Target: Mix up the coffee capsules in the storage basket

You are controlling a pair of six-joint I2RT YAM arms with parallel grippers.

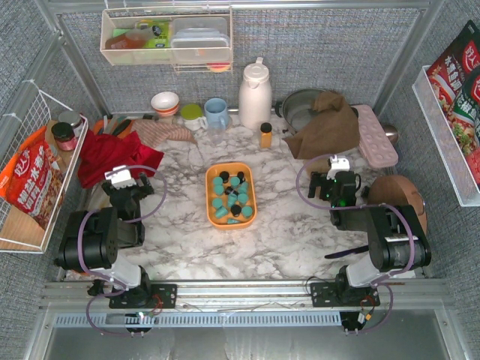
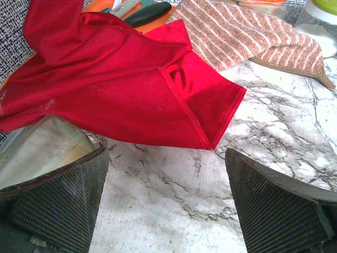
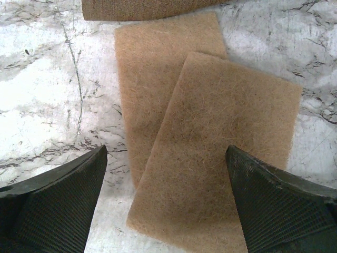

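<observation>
The orange storage basket (image 1: pixel 211 196) lies in the middle of the marble table, holding several teal and a few black coffee capsules (image 1: pixel 228 201). My left gripper (image 1: pixel 125 178) hovers at the left, well apart from the basket, open over bare marble (image 2: pixel 167 153) with nothing between its fingers (image 2: pixel 58 203). At the right, my right gripper (image 1: pixel 335 174) is also open and empty (image 3: pixel 166 150), standing over two tan fibre pads (image 3: pixel 210 153). Neither wrist view shows the basket or the capsules.
A red cloth (image 2: pixel 116 79) and a striped towel (image 2: pixel 247 37) lie ahead of the left gripper. At the back stand a white jug (image 1: pixel 255 94), an amber bottle (image 1: pixel 265 135), cups (image 1: pixel 216 112), a pan under a brown cloth (image 1: pixel 326 124). A wire basket (image 1: pixel 30 176) hangs on the left wall.
</observation>
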